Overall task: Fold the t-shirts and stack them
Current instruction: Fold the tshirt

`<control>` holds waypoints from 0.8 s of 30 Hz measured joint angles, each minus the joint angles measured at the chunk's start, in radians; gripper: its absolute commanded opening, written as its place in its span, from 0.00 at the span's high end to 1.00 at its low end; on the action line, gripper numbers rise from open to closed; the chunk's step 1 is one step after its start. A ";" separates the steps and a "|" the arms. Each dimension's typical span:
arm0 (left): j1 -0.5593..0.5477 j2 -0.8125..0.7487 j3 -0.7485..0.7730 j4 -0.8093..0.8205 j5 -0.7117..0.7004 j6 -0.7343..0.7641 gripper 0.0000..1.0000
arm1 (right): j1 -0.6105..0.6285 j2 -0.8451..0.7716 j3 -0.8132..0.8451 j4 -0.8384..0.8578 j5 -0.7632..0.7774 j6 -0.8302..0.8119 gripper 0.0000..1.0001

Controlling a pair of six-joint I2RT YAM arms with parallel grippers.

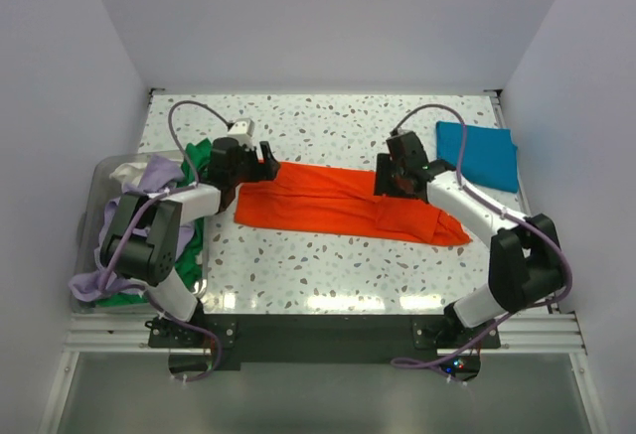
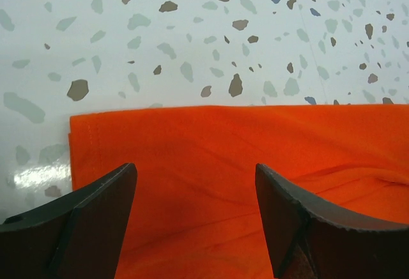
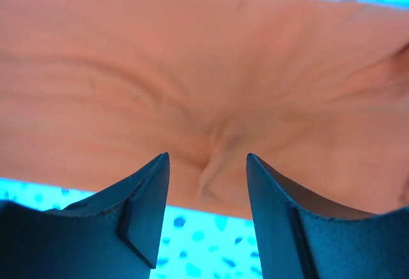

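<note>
Speckled terrazzo table [image 1: 338,121], plain white walls [image 1: 328,17]

On my top feed both arms are built alike: the left arm [image 1: 191,202] and the right arm [image 1: 465,206] have smooth white links set between bulky black joint housings. A thin lavender left cable [image 1: 185,114] arcs off one, and a matching right cable [image 1: 433,110] off the other. Each trails down towards the black base plate [image 1: 308,327] at the near edge of the table. A small pale camera block [image 1: 241,128] sits by the left pincer [image 1: 266,164]. On my wrist feeds, the left pincer's fingers [image 2: 83,228] are dark wedges with a rough, finely textured inner edge. The right pincer [image 3: 208,159] has the same dark tapered fingers [image 3: 281,221].
</note>
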 measured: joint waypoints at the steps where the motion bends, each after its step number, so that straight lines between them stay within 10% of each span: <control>1: -0.004 0.019 0.015 0.005 0.004 -0.001 0.20 | -0.022 -0.001 0.019 0.000 0.010 -0.006 0.44; 24: 0.010 0.246 0.119 0.075 -0.009 -0.053 0.18 | -0.341 0.141 0.101 0.002 0.111 -0.055 0.44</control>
